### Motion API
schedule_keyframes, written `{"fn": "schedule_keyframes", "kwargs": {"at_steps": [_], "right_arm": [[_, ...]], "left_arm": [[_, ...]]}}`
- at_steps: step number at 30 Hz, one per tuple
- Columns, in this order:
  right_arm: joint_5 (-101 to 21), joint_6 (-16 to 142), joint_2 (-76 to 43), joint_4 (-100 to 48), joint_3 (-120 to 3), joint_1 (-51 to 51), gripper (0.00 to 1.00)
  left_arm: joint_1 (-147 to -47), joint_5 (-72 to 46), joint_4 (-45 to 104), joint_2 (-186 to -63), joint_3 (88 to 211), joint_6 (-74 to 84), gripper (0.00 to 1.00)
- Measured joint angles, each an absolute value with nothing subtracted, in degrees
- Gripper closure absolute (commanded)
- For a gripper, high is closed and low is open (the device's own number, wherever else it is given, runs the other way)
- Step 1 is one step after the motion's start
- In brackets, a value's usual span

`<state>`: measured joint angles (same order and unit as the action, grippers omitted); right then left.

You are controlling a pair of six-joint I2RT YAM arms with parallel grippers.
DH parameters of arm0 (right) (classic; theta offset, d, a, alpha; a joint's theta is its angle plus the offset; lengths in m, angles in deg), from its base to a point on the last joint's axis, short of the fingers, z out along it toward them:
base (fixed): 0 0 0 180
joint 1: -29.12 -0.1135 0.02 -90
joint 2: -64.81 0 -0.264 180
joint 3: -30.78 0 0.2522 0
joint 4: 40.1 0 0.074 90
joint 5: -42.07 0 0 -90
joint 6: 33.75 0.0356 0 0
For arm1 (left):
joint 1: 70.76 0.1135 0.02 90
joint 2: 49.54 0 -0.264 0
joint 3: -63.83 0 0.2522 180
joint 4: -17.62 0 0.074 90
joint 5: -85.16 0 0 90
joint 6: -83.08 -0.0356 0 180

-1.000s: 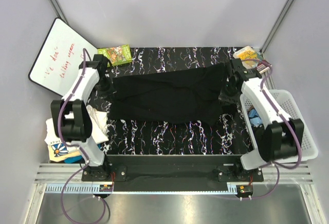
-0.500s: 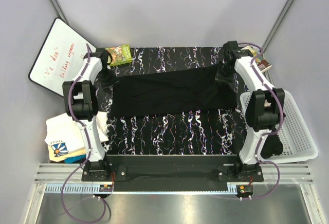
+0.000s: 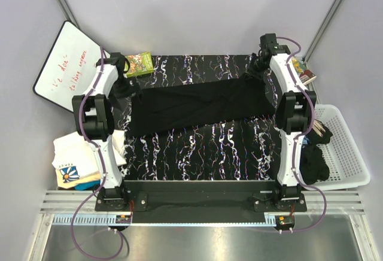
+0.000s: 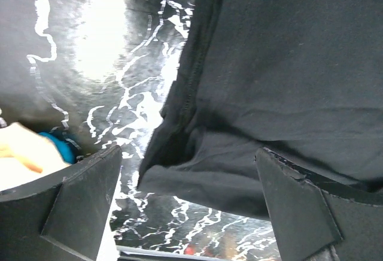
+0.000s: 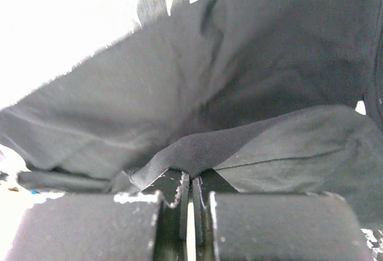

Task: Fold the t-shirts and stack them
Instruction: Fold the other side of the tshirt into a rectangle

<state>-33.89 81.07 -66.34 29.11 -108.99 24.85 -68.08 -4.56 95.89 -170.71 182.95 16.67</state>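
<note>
Black t-shirt (image 3: 197,105) lies stretched in a long band across the far half of the marbled bench (image 3: 197,153), running from one of my arms to the other. My right hand (image 5: 190,180) is closed tight at the shirt's far right end, fingers pressed together with a fold of the cloth pinched between them. My left hand (image 4: 188,153) is at the shirt's left end, fingers spread wide, the hemmed edge showing between them and nothing pinched. White t-shirts (image 3: 75,159) sit heaped beside the bench's near left corner, one showing a blue-and-yellow print.
</note>
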Motion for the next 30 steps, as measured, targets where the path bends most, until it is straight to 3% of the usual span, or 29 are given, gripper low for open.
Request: {"fn": "schedule_keyframes", "kwargs": {"at_steps": [2,4,8,12,17,24,27,30], "right_arm": [[-33.58,82.67,-68.35,29.0,-111.09,25.44,0.78],[-33.73,84.28,-70.62,29.06,-112.86,26.01,0.53],[-34.7,86.08,-73.66,29.39,-114.0,26.84,0.36],[-35.29,85.79,-72.31,28.27,-112.32,26.99,0.34],[-33.6,85.12,-65.77,26.83,-104.99,26.93,0.37],[-28.12,86.78,-59.32,21.11,-88.19,26.82,0.41],[-26.19,88.09,-59.76,19.75,-83.77,26.36,0.41],[-25.1,88.98,-60.44,18.44,-83.03,25.35,0.41]], "left_arm": [[-68.08,-3.82,96.05,-170.47,182.98,15.93,0.01],[-68.08,-3.3,96.18,-170.47,182.95,15.27,0.01],[-68.08,-2.84,96.2,-170.07,182.36,14.01,0.01],[-68.5,-2.68,95.96,-168.04,179.98,12.67,0.03],[-70.25,-2.49,94.65,-165.42,178.01,11.54,0.14],[-74.31,-2.42,92.24,-166.82,178.08,11.32,0.22],[-74.68,-2.34,91.63,-168.67,178.19,11.34,0.32],[-74.55,-1.57,91.44,-170.69,178.32,11.43,0.51]]}}
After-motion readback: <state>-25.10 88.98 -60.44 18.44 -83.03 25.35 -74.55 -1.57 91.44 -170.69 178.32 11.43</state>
